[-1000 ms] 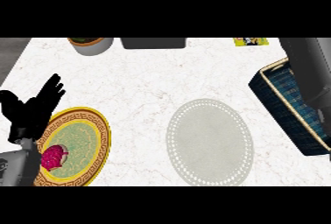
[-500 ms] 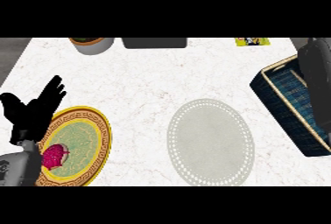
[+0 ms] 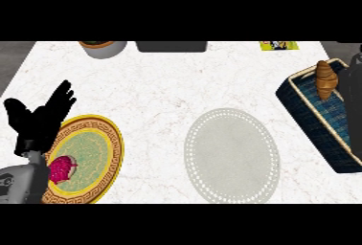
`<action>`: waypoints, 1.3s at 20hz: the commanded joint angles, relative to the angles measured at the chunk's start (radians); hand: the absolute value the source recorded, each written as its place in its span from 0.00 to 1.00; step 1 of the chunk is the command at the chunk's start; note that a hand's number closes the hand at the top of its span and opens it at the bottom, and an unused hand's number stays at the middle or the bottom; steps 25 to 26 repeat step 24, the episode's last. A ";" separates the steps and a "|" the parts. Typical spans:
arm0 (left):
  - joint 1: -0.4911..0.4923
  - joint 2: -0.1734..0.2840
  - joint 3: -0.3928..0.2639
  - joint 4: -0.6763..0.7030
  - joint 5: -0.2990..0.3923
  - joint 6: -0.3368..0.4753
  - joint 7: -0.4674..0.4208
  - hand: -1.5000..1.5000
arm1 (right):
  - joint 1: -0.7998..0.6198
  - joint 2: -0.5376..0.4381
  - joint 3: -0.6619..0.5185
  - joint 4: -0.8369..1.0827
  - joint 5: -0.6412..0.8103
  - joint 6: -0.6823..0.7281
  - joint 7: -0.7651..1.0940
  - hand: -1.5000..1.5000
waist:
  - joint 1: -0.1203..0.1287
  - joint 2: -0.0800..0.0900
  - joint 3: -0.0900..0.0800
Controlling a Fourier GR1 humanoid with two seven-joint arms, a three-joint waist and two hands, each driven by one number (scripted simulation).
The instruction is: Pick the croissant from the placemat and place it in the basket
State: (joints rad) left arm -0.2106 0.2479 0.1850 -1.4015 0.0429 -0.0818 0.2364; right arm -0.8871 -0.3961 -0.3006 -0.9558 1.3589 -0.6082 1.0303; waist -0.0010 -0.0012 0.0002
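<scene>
The brown croissant (image 3: 324, 79) is held up at my right hand, over the far part of the dark blue basket (image 3: 308, 111) at the counter's right edge. My right hand (image 3: 354, 76) is a dark shape at the view's right border, just right of the croissant, right against it. The round grey placemat (image 3: 232, 155) lies mid-counter with nothing on it. My left hand (image 3: 41, 115) rests open at the left, fingers up, above a yellow plate.
A yellow patterned plate (image 3: 96, 143) with a pink-red food item (image 3: 62, 168) lies front left. Along the far edge stand a grey pot (image 3: 103, 48), a dark tray (image 3: 172, 46) and a small yellow item (image 3: 278, 45).
My right arm has drawn back to the right off the basket, and the croissant has come into view with the hand, over the basket. The left hand has not moved.
</scene>
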 commanded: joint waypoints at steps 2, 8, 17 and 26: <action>0.034 0.002 -0.006 -0.080 -0.011 0.018 0.045 0.50 | 0.035 0.008 -0.024 -0.133 0.013 -0.035 0.079 0.00 | 0.001 -0.004 0.000; 0.010 0.005 0.013 -0.012 -0.002 0.011 0.011 0.50 | 0.081 0.021 -0.171 -0.344 0.030 -0.142 0.122 0.00 | -0.032 -0.013 -0.001; 0.042 0.022 0.044 -0.015 0.020 0.002 0.025 0.50 | 0.439 0.187 -0.220 -0.967 -0.133 0.054 0.088 0.00 | -0.070 -0.024 -0.001; 0.093 -0.020 0.025 -0.046 -0.004 0.033 -0.017 0.50 | 0.832 0.244 -0.247 -1.370 -0.378 0.242 0.048 0.00 | -0.061 -0.016 0.000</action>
